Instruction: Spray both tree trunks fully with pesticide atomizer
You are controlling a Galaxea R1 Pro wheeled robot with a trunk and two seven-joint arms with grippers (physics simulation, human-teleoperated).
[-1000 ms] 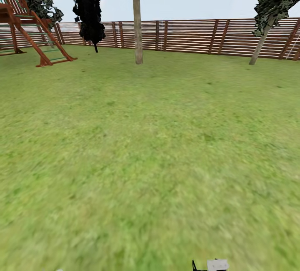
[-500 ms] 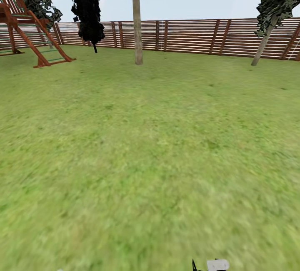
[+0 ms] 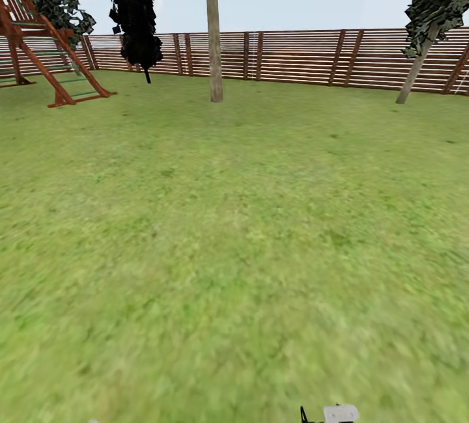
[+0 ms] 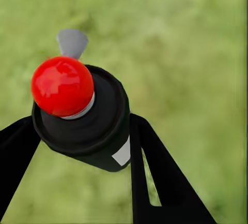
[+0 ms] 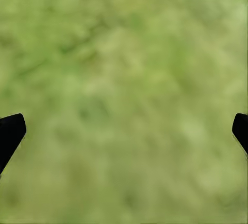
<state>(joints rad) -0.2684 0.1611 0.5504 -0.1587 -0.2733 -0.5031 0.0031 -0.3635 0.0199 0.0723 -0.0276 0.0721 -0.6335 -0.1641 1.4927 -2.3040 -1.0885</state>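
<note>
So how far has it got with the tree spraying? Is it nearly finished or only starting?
Early on, I'd say. Done: the pesticide atomizer is off the ground, clamped in the left gripper. In hand: crossing the lawn, with the nearest tree trunk far ahead by the fence. Left: both trunks, as far as I can tell; no white specks show on this one from here. The right gripper hangs open over grass.

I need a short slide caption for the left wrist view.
Left gripper holds the dark pesticide atomizer with red ball top above blurred green grass.

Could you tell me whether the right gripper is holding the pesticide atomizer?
No, the right gripper is open over bare grass; the pesticide atomizer sits in the left gripper.
</note>
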